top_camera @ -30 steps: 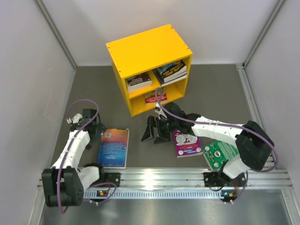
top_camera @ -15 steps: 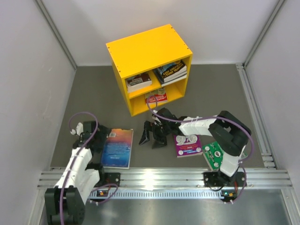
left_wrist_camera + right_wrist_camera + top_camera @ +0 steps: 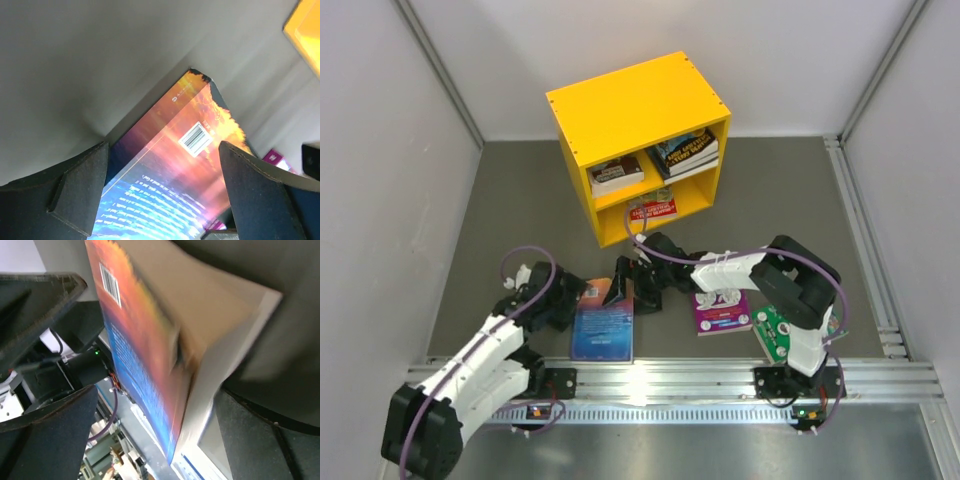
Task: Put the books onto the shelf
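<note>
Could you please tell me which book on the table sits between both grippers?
The blue-and-orange book, leftmost of three; the purple book and the green book lie further right.

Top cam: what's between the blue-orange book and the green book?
The purple book, lying flat, sits between the blue-orange book and the green book. The top external view shows it.

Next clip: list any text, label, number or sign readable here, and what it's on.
No text can be read as words here.
blue-orange book: barcode and print lines on its cover, blurred.
purple book: cover lettering, too small.
green book: cover print, too small.
books in the shelf: titles, too small.
</note>
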`<state>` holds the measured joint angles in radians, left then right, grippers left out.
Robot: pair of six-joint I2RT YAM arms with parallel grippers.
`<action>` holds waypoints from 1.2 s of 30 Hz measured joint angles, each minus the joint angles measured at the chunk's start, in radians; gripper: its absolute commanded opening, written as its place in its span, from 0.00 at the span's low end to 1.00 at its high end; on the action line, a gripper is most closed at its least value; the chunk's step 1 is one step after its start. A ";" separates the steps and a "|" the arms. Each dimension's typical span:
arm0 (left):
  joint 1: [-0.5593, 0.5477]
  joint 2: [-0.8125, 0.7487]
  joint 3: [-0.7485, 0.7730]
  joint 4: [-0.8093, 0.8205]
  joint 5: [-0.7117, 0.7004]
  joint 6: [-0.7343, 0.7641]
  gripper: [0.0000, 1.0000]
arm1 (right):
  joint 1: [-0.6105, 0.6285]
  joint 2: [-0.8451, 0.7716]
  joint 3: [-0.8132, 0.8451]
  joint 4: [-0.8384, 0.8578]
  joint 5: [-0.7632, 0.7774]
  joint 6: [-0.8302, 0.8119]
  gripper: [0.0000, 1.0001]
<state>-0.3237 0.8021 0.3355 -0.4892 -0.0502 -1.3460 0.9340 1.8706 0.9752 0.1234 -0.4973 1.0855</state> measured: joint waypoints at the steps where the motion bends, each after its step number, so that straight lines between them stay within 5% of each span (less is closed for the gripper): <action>1: -0.036 0.015 0.007 0.005 -0.024 -0.018 0.94 | 0.001 0.003 0.006 -0.005 0.000 0.000 0.92; 8: -0.206 0.148 0.077 0.019 -0.104 -0.070 0.94 | 0.023 0.004 -0.003 -0.068 0.036 -0.009 0.27; 14: -0.236 0.122 0.095 -0.023 -0.076 -0.070 0.96 | 0.041 -0.082 -0.007 -0.171 0.080 -0.069 0.03; 19: -0.250 0.049 0.245 -0.135 -0.051 0.063 0.98 | 0.004 -0.325 -0.095 -0.311 0.114 -0.144 0.00; 24: -0.250 -0.095 0.275 -0.067 0.045 0.200 0.98 | -0.140 -0.572 -0.158 -0.359 0.058 -0.155 0.00; 29: -0.251 -0.217 0.196 0.102 0.211 0.258 0.98 | -0.245 -0.672 -0.158 -0.236 -0.072 -0.069 0.00; 35: -0.252 -0.179 0.190 0.274 0.339 0.291 0.97 | -0.247 -0.673 -0.238 0.035 -0.234 0.130 0.00; 36: -0.252 -0.163 0.190 0.302 0.356 0.293 0.90 | -0.247 -0.673 -0.255 0.072 -0.252 0.158 0.00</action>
<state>-0.5758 0.6392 0.5255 -0.1871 0.3058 -1.0527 0.6868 1.1980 0.7200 0.1959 -0.7494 1.2438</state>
